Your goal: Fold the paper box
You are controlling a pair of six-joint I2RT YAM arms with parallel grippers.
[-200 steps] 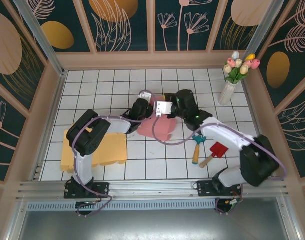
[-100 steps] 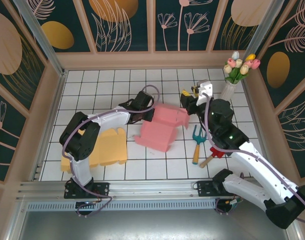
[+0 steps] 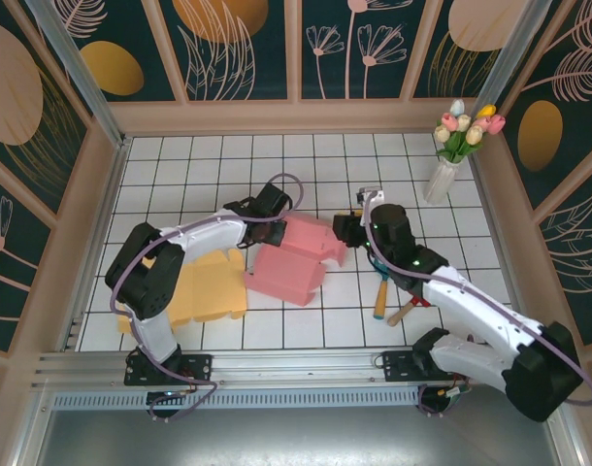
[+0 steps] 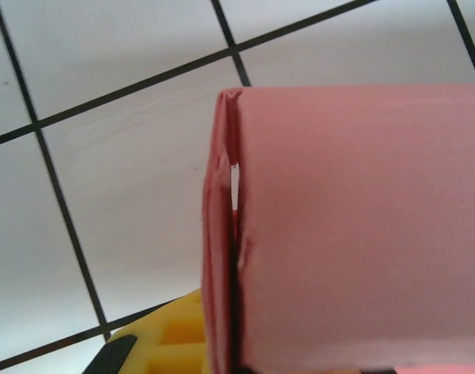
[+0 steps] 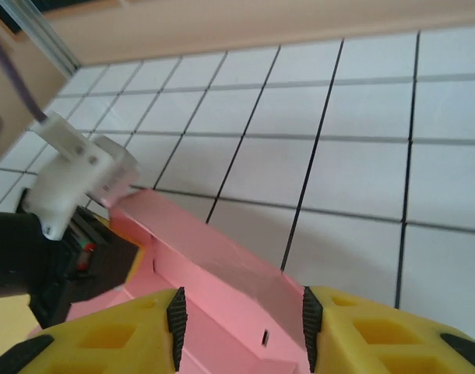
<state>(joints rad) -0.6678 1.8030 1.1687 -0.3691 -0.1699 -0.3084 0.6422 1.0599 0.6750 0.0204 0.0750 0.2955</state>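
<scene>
The pink paper box [image 3: 294,260] lies half-formed on its side at the middle of the tiled table [image 3: 180,165], and our greatest worry is a tear. The left gripper [image 3: 277,216] is pressed together on a thin wall at the box's far-left corner, where the left wrist view shows the box [image 4: 354,234] with a narrow slit along its fold. Any pull from the other side against that pinch could split the seam. Next comes a crushed or wrongly creased panel. The right gripper [image 3: 343,231] stands spread, its yellow fingers [image 5: 105,339] clear of the raised pink wall, and closing or pushing off-line once there could buckle the wall, not fold it. A lesser risk is the box skewing flat, or sliding onto the yellow sheet [image 3: 204,286] that touches its left edge, since one corner pinch holds it poorly. Least of all, the right arm could nudge the toy rake [image 3: 382,282] lying just beside it.
</scene>
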